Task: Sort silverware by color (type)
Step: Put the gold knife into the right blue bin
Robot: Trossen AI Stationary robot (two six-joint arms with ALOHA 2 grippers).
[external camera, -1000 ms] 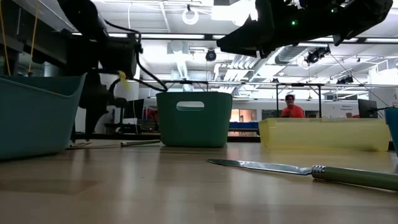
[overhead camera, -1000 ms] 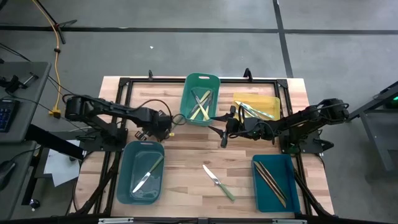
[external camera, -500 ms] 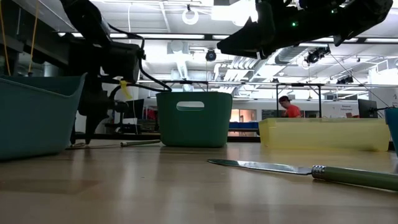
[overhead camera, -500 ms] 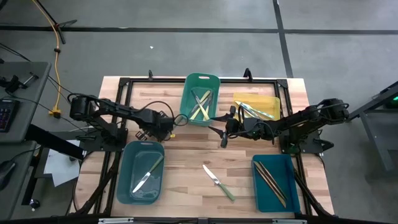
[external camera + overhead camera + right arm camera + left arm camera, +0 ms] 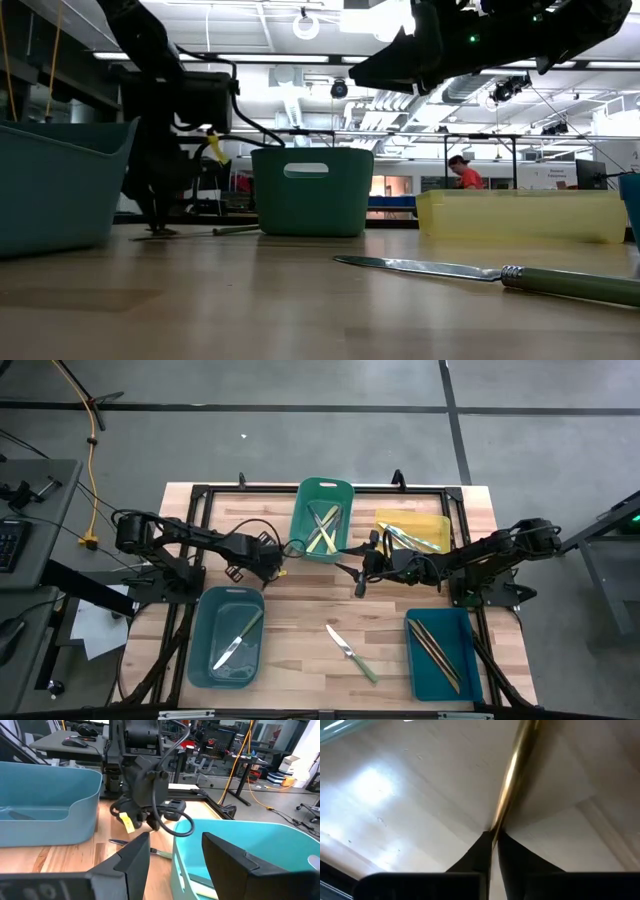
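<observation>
Left gripper (image 5: 491, 836) clenched on a thin brass-coloured utensil handle (image 5: 514, 770) at the table beside the green bin (image 5: 322, 520).
Its far end was cut off; right gripper (image 5: 175, 855) hung released mid-table.

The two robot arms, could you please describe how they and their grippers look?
Both are dark, jointed arms. The left gripper has two flat black fingers; a looping black cable and a small yellow tag hang at its wrist. The right gripper has two broad, wedge-shaped black fingers.
</observation>
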